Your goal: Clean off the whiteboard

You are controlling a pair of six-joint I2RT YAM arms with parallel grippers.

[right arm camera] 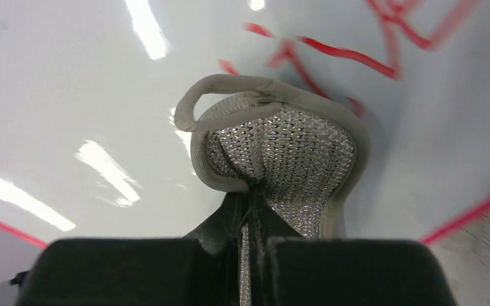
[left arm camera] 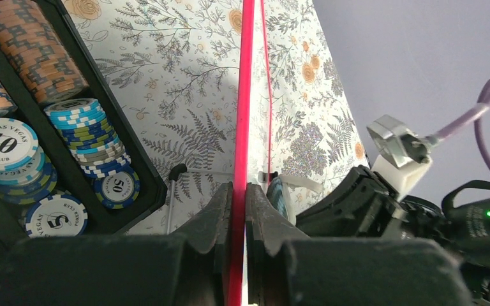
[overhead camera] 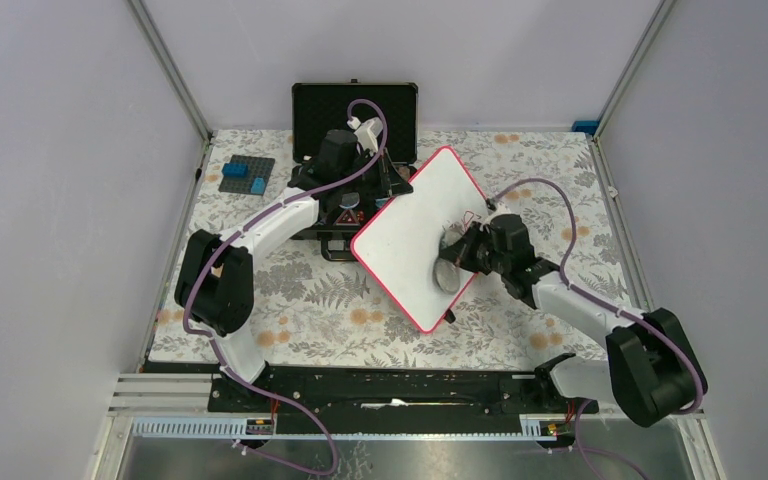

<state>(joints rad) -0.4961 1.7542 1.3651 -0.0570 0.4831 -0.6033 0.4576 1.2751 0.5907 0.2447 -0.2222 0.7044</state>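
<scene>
Floral counter: whiteboard edge pinched by left gripper. Right gripper clamps grey cloth against its face. The red writing is blurred and partly hidden.

Bright, even, diffuse light fills the top view, leaving only faint shadows on the floral tablecloth. In the right wrist view white glare streaks cross the whiteboard, its red writing blurred, the grey cloth sharp. In the left wrist view the near fingers are dark and soft.
</scene>
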